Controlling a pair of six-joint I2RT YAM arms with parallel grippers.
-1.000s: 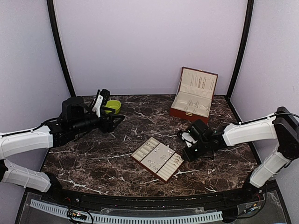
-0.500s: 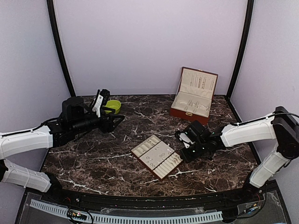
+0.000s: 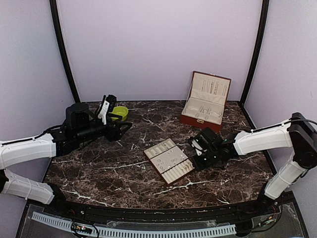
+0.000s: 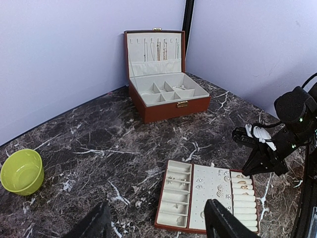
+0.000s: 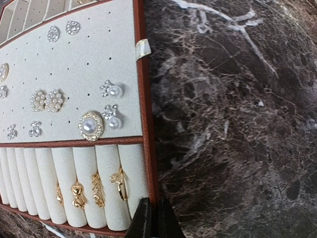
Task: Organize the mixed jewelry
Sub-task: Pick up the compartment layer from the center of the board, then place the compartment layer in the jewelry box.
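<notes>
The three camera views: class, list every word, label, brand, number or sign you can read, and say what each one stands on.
No text can be read in any view.
The open jewelry box, the slotted tray and the green bowl show no lettering.
The small white tab on the tray's edge looks blank.

The jewelry [image 5: 90, 126] sits on the tray [image 5: 84, 69], centred on the table [image 3: 99, 168], the box [image 3: 199, 121] behind-right, the bowl [image 3: 119, 113] back left.
</notes>
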